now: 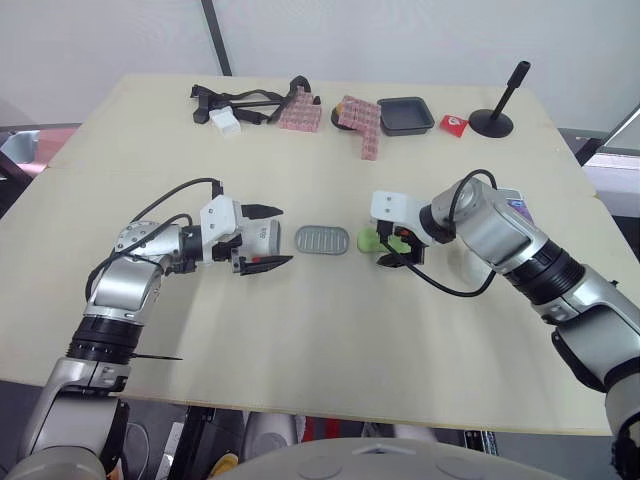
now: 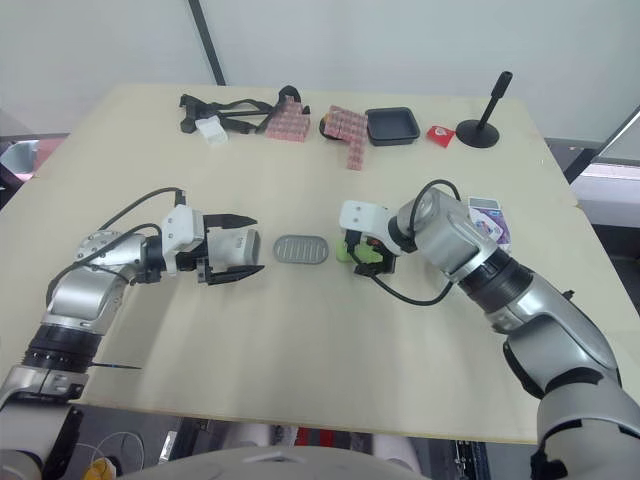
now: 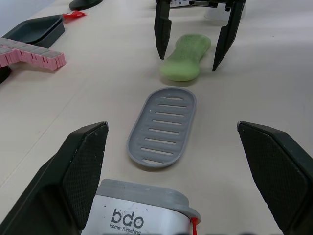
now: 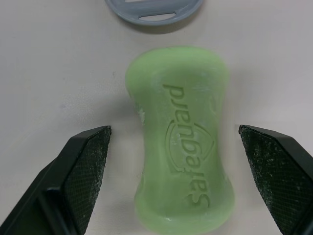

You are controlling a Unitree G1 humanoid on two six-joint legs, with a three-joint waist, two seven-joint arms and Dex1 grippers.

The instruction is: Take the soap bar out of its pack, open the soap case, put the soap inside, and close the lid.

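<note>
At table [image 1: 300, 350] centre, green soap bar [image 4: 181, 147] flat, untouched, inside right gripper [image 3: 188, 61], fingers apart; grey slotted tray [image 3: 164, 127] just beside; left gripper [image 1: 266, 237] likewise apart, straddling soap case [image 3: 142, 215].

The case [image 3: 142, 213] is cut off by the edge of the left wrist view, leaving its grey rim and a "bdo" label in frame, and the tray [image 4: 154, 10] is likewise cropped in the right wrist view. The right arm [image 1: 490, 225] hides part of the pack [image 1: 518, 208] near the right edge of the table [image 1: 300, 340]. A red item [image 1: 454, 124] at the far edge is too small to identify.
</note>
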